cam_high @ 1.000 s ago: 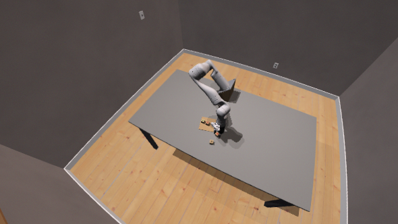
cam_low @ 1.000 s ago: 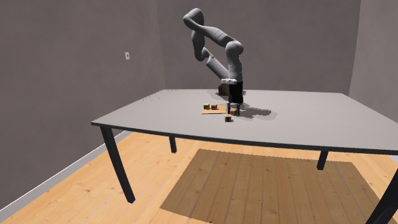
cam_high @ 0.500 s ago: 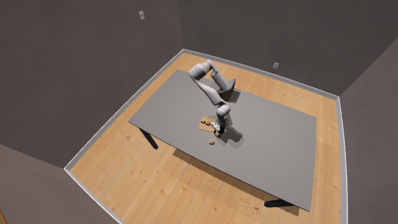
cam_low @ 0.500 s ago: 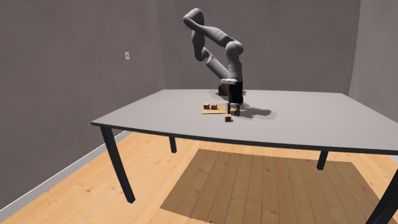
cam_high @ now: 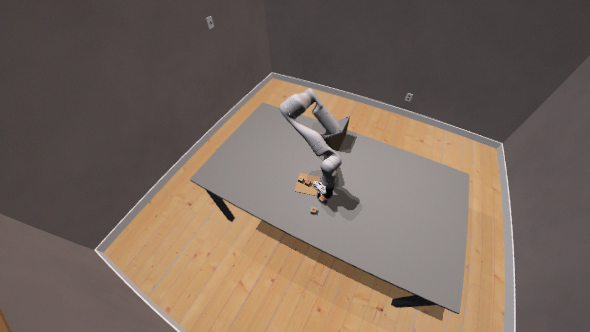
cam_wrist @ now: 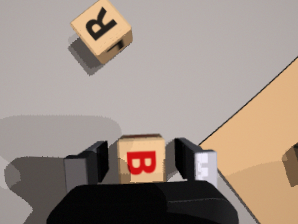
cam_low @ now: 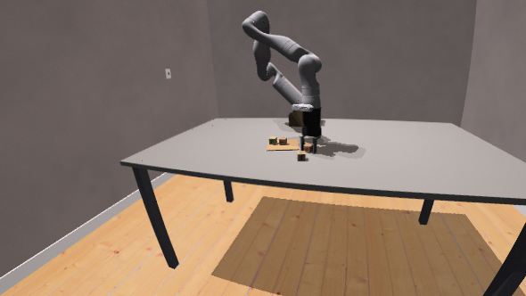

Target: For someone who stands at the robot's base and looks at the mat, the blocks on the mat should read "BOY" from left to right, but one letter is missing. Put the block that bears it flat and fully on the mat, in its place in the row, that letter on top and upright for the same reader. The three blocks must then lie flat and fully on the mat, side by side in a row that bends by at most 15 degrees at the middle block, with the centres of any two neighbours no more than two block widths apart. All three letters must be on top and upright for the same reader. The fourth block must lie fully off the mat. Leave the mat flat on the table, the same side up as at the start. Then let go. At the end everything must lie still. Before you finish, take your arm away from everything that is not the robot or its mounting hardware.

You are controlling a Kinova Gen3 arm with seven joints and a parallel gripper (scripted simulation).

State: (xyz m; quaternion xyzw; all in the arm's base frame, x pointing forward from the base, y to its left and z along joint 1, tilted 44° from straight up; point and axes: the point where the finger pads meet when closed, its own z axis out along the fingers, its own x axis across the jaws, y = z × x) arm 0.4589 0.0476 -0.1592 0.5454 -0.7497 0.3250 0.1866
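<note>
Two wooden blocks off the mat (cam_high: 303,190) (cam_low: 283,148) (cam_wrist: 260,120) show writing in the wrist view: a red B, sideways there, on top of the B block (cam_high: 322,199) (cam_low: 308,147) (cam_wrist: 142,161), and a tilted black R on the R block (cam_high: 313,210) (cam_low: 301,156) (cam_wrist: 102,29); both sit on the grey table (cam_high: 400,210) (cam_low: 214,160) (cam_wrist: 165,65). The jaws (cam_high: 322,196) (cam_low: 308,151) stand wide open around the B block, gripping nothing; two more blocks stand near each other on the mat, their letters too small to read.

So there's a red B on top of the block (cam_wrist: 141,161) between the jaws, and a black R on top of the other block (cam_wrist: 100,27) out past them. Letters on the mat's blocks (cam_low: 273,141) (cam_low: 283,141)? Too small to read, sorry.
</note>
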